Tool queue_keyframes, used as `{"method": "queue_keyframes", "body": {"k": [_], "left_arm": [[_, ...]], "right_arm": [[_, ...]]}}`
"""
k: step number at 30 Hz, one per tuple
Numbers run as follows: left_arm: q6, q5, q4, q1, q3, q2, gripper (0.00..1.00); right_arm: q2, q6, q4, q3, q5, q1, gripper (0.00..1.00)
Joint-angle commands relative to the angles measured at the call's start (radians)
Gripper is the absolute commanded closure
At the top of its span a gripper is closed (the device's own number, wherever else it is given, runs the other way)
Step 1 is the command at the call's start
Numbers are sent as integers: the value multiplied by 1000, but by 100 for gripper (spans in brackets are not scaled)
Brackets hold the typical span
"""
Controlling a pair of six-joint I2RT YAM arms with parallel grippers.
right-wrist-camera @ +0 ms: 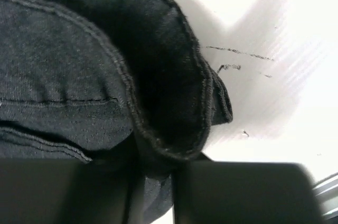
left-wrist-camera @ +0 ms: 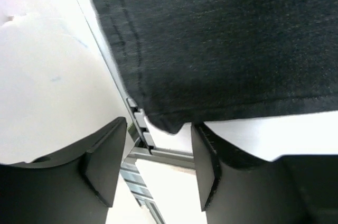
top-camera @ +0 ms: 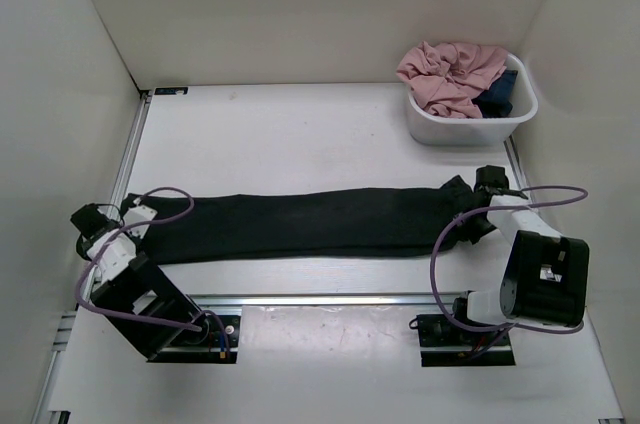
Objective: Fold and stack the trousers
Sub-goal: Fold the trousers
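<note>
White table [top-camera: 300, 134] — tub [top-camera: 462, 130] with pink garment [top-camera: 448, 74] stands beyond the trousers [top-camera: 310, 224].

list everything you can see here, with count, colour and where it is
table: one, white, under everything
trousers: one pair, black, laid in a long strip from left to right in front of the arms
tub: one, white, far right corner
pink garment: one, pink, heaped in the tub
dark blue garment: one, dark blue, in the tub, right of the pink one
cables: two, purple, one looping off each arm
left gripper: one, black, open at the trousers' left end
right gripper: one, black, shut on the trousers' right end
</note>
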Motion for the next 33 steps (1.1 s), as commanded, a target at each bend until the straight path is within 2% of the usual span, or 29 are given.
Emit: {"method": "queue_keyframes", "body": {"k": [1,2,3,7,9,11,13,15,17,18,20,21,23,24,26,27,30,33], "left_arm": [[-13,69,-79,7,65,-77,36],[-13,69,-98,7,65,-95,33],[-24,82,-113,7,82,-95,32],[-42,130,-214,7,145,-105,27],[-42,167,-303,7,174,-105,24],[-64,217,-342,7,209,-124,20],[-74,244,-380,7,219,-125,19],[-108,265,-389,-37,231,-125,19],[-163,274,-389,-95,240,-125,19],[-183,274,-389,-117,240,-112,19],[-255,274,-389,-166,251,-89,19],[-286,274,-389,-218,251,-59,20],[-346,261,-389,-269,265,-23,21],[-391,261,-389,-316,277,-10,21],[-445,251,-380,-361,277,15,21],[-462,236,-368,-413,277,30,21],[-511,205,-337,-514,250,63,21],[-547,173,-305,-574,223,101,21]], "right_arm": [[55,-7,66,-57,87,-35,93],[55,-19,56,-57,96,-57,100],[45,-30,43,-45,96,-68,100],[-70,-97,-58,30,252,-91,100],[-121,-125,-157,96,412,-91,100],[-193,-215,-210,220,510,-91,100],[-251,-359,-210,303,571,-75,100],[-274,-459,-159,405,628,-42,100],[-274,-572,-135,457,644,62,100],[-265,-590,-135,495,653,160,100],[-229,-576,-148,509,705,289,100],[-212,-556,-158,509,738,449,100],[-140,-489,-203,520,813,619,100],[-108,-367,-237,520,878,764,100],[6,-189,-389,552,915,877,100],[72,-42,-424,564,926,981,100],[187,164,-480,575,924,1159,100],[293,305,-536,624,912,1274,100]]}}
